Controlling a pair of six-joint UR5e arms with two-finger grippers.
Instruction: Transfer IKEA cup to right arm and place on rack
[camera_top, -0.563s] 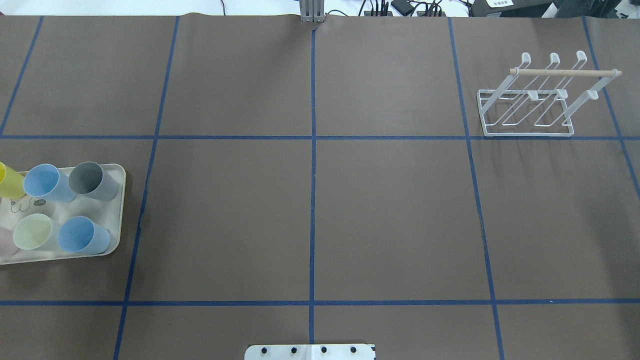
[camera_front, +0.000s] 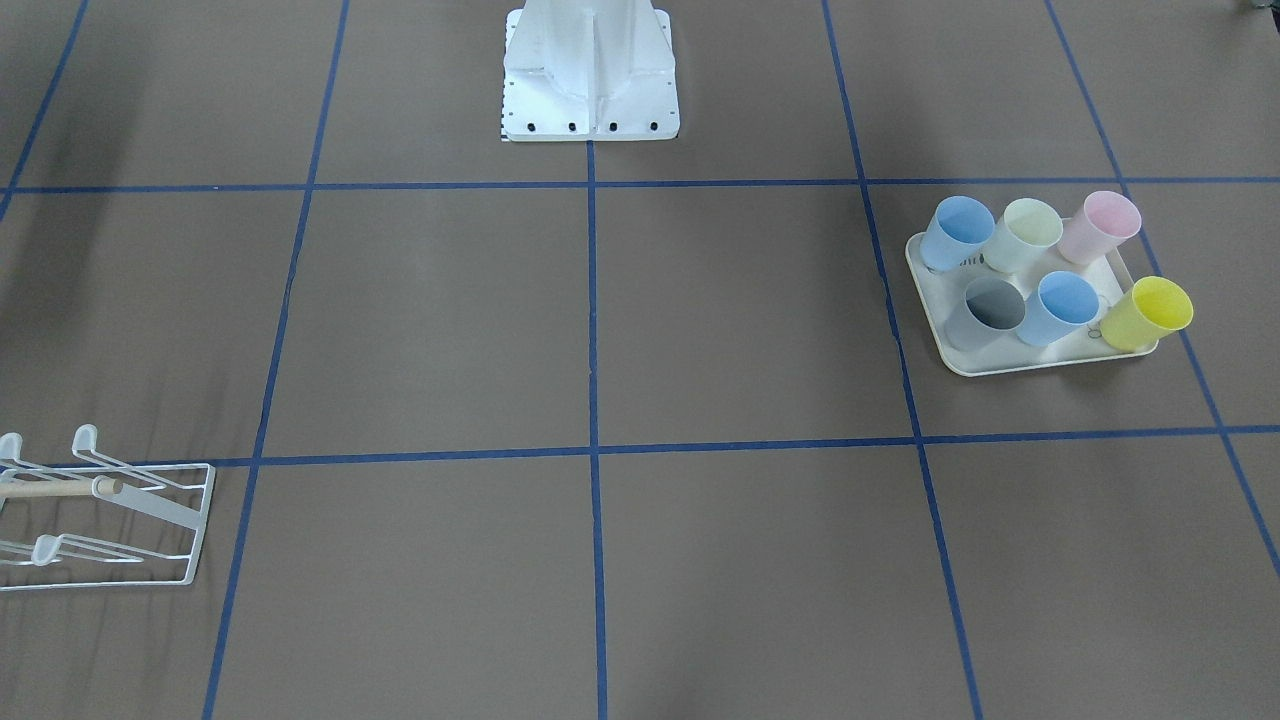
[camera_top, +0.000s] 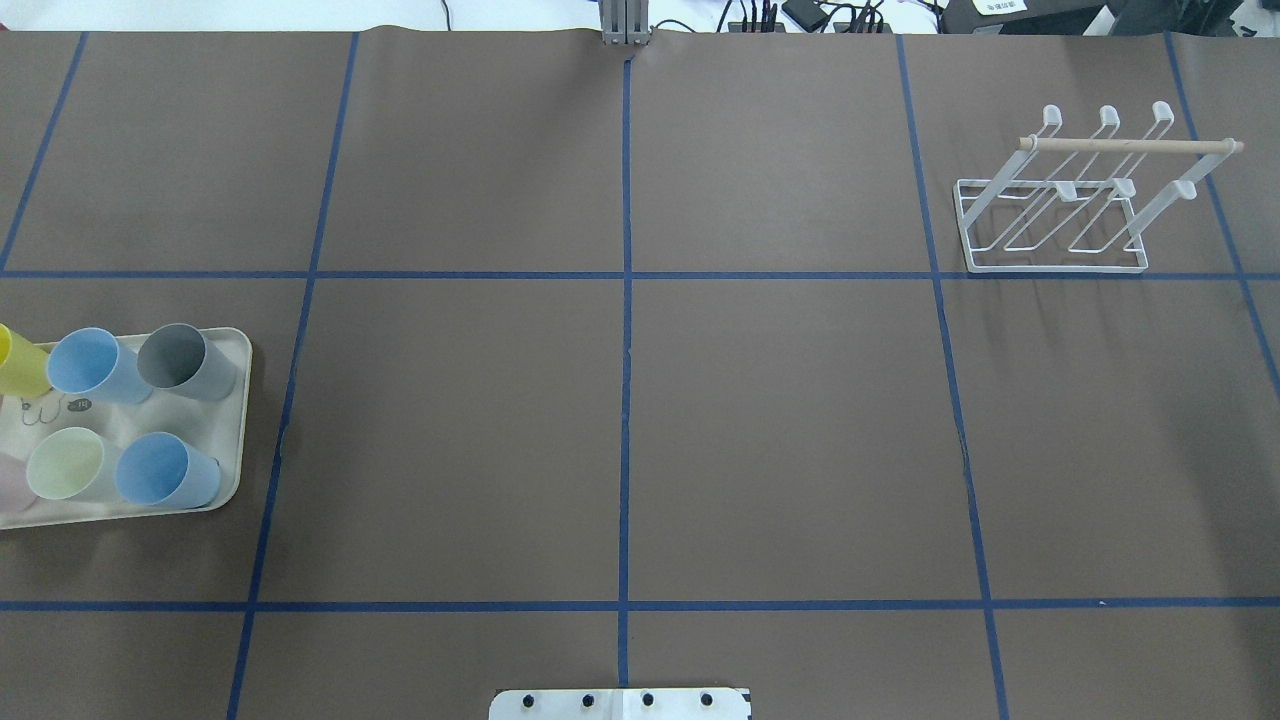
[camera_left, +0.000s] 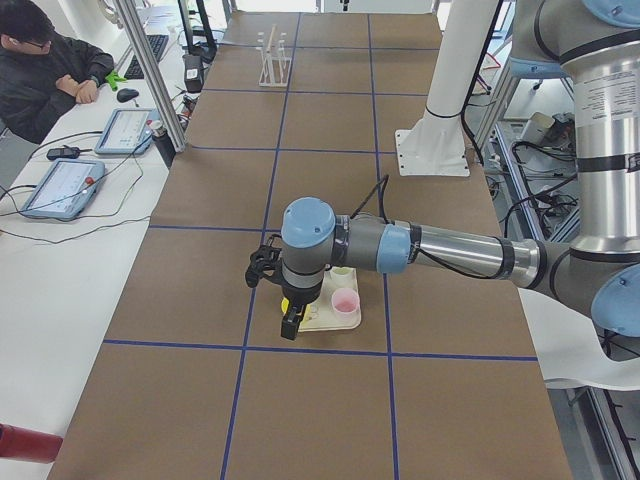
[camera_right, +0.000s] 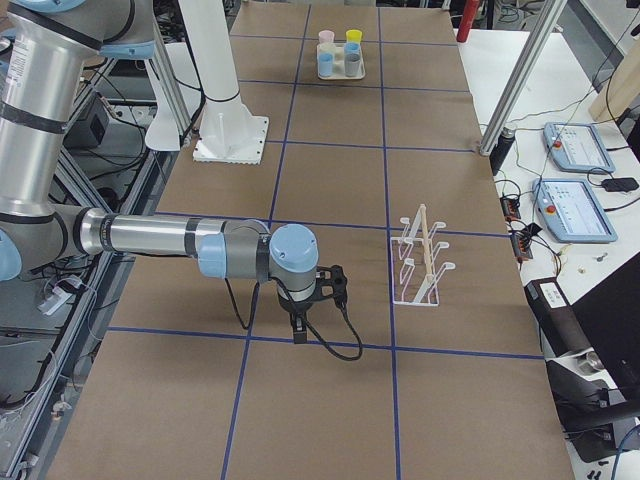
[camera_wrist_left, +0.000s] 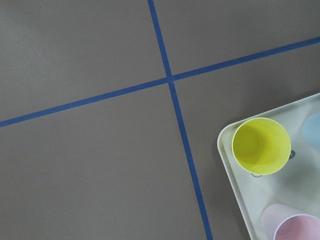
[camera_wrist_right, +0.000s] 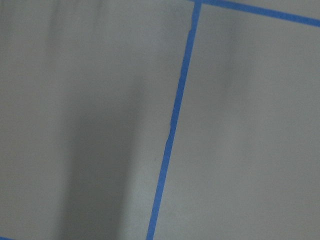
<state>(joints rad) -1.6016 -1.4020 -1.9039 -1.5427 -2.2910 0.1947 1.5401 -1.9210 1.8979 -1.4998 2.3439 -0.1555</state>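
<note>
Several IKEA cups stand upright on a cream tray (camera_top: 236, 420) at the table's left: yellow (camera_front: 1150, 312), pink (camera_front: 1100, 225), grey (camera_top: 180, 358), pale green (camera_top: 65, 462) and two blue. The white wire rack (camera_top: 1060, 215) with its wooden rod stands bare at the far right. My left gripper (camera_left: 290, 326) shows only in the exterior left view, hanging over the tray's outer corner; I cannot tell if it is open. The left wrist view looks down on the yellow cup (camera_wrist_left: 261, 146). My right gripper (camera_right: 298, 328) hangs above bare table beside the rack (camera_right: 422, 255); its state is unclear too.
Blue tape lines divide the brown table cover into squares. The robot's white pedestal (camera_front: 590, 80) stands at mid table on the robot's side. A person (camera_left: 40, 70) sits at a side desk with tablets beyond the table's far edge.
</note>
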